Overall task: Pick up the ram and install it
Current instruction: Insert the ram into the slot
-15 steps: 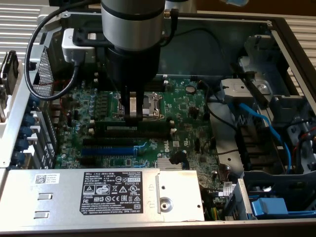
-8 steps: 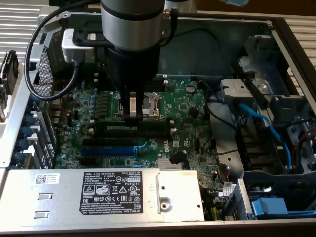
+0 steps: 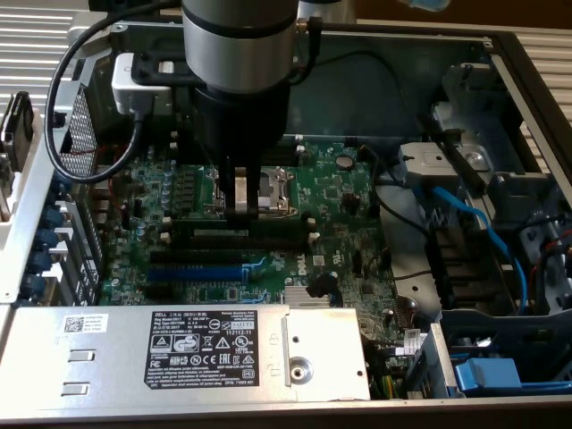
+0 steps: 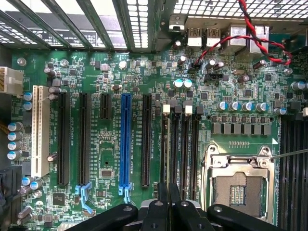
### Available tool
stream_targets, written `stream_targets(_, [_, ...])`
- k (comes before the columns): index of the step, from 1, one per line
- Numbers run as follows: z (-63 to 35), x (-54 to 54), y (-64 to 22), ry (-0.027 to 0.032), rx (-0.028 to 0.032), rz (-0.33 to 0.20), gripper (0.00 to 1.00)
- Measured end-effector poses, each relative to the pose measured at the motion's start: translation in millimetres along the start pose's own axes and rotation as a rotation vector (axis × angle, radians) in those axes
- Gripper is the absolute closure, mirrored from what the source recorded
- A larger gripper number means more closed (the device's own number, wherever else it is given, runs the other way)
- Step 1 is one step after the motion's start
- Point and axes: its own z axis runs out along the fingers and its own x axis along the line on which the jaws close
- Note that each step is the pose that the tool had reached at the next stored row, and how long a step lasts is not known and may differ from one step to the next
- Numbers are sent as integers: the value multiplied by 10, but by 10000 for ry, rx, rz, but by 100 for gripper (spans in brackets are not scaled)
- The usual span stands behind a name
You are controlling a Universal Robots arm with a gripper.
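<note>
Over the board's [image 3: 349, 232] black slots [image 4: 185, 149], the nearly closed gripper [image 3: 241, 213] pinches the ram [image 3: 277, 229] at mid-length, its long axis parallel to them.

Robotics lab bench: open PC chassis [image 3: 402, 40], bare motherboard [image 3: 340, 197], robot arm [image 3: 239, 54] overhead.

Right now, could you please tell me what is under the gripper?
The gripper holds the ram, dark with a pale label, over the memory slots beside the CPU socket. The gripper covers its middle, so whether it is seated is hidden.
</note>
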Motion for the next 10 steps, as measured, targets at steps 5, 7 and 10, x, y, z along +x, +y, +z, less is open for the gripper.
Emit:
stream_targets(5, [4,0,0,1,6,0,88])
stream_targets(7, [5,0,0,0,6,0,88])
stream_targets(10, [7,0,0,-1,7,0,88])
